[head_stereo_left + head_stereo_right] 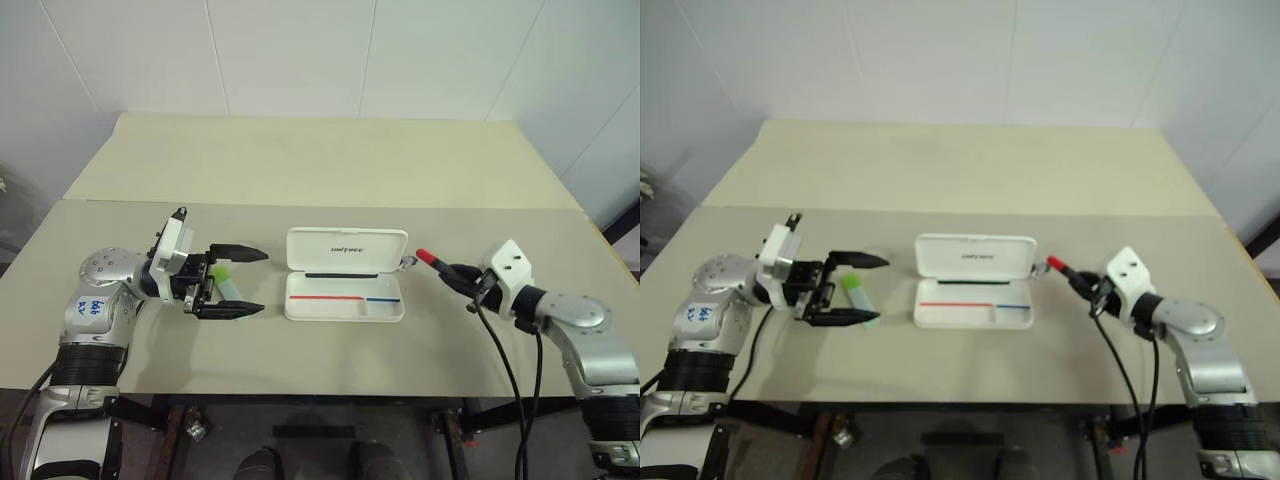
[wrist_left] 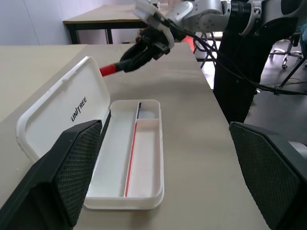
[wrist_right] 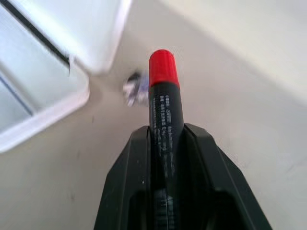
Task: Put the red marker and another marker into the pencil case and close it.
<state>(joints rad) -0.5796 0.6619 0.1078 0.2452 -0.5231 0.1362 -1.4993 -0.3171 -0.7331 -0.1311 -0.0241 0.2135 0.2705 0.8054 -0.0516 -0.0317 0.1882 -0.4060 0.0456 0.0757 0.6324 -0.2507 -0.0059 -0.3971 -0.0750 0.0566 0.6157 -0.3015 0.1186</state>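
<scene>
One red marker [image 3: 163, 96]. One green highlighter [image 1: 858, 295]. One white case [image 1: 345, 288], open, two halves: lid and tray. One small crumpled scrap [image 3: 135, 89] beside the case. Two end effectors: left [image 1: 238, 282], right [image 1: 455, 274]. Two counters: near [image 1: 330, 360], far [image 1: 320, 150]. Two stripes, red and blue, inside the tray.

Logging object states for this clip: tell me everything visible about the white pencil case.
The white hard-plastic rectangular pencil case with rounded corners lies open on the beige table, between the two arms. Its hinged lid stands tilted back on the far side, with small dark logo text on its inner face. The shallow tray is empty, with a red-and-blue stripe along its floor and a small divider at the blue end. Nothing touches it; the right tool holds the red-capped black marker just beside it.
</scene>
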